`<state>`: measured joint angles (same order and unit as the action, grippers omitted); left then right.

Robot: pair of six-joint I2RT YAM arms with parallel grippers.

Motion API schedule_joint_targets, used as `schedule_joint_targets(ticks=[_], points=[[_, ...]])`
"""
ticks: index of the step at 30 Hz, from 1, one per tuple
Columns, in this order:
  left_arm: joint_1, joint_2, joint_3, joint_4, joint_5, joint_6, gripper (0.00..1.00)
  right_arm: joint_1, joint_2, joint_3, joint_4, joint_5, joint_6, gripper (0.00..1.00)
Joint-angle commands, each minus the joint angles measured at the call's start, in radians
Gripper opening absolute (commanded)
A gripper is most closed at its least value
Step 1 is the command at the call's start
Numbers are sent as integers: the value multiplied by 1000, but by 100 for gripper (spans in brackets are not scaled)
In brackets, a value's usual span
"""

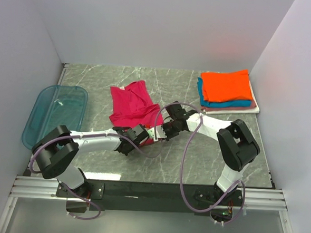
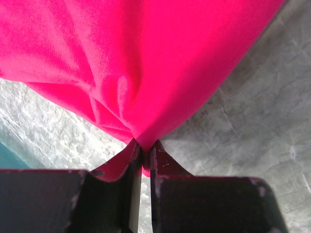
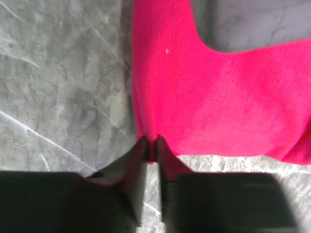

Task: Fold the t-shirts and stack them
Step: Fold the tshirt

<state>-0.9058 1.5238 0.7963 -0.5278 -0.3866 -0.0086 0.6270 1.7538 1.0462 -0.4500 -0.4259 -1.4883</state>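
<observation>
Pinching magenta t-shirt (image 2: 146,73): left end effector (image 2: 145,146), right end effector (image 3: 151,143).

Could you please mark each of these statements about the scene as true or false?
1. The left claw pinches the magenta t-shirt. True.
2. The magenta t-shirt lies inside the blue tray. False: it lies on the table, to the right of the tray.
3. The orange t-shirt is on top of the folded stack. True.
4. The right claw hangs open above the folded stack. False: it is closed on the magenta t-shirt's edge, away from the stack.
</observation>
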Motion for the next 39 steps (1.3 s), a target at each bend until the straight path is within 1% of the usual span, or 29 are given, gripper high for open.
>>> schedule_joint_targets(ticks=[1,2,3,5,7,8,13,20,24,31,39], points=[[-15,-88,31,158,51,-2,12,22,27,-3,-42,110,34,14],[-15,-94,27,160,51,-2,12,20,10,-17,-39,104,34,10],[-16,-97,24,161,51,-2,12,22,3,-21,-39,86,39,2],[-15,-109,20,163,57,-2,11,20,-25,-29,-53,59,45,0],[-16,-122,18,164,71,-2,10,19,-62,-37,-62,4,63,0],[-15,-138,15,167,75,33,10,19,-76,-47,-64,-11,71,0],[-16,-185,15,149,109,71,9,17,-152,-75,-72,-105,118,0],[-19,-237,20,103,153,128,8,5,-206,-95,-79,-178,155,0],[-18,-231,17,88,158,131,7,-3,-226,-107,-78,-217,155,0],[-18,-191,-5,94,163,131,6,-4,-251,-138,-73,-202,137,0],[-8,-209,-31,101,167,127,5,-16,-278,-169,-75,-194,106,0]])
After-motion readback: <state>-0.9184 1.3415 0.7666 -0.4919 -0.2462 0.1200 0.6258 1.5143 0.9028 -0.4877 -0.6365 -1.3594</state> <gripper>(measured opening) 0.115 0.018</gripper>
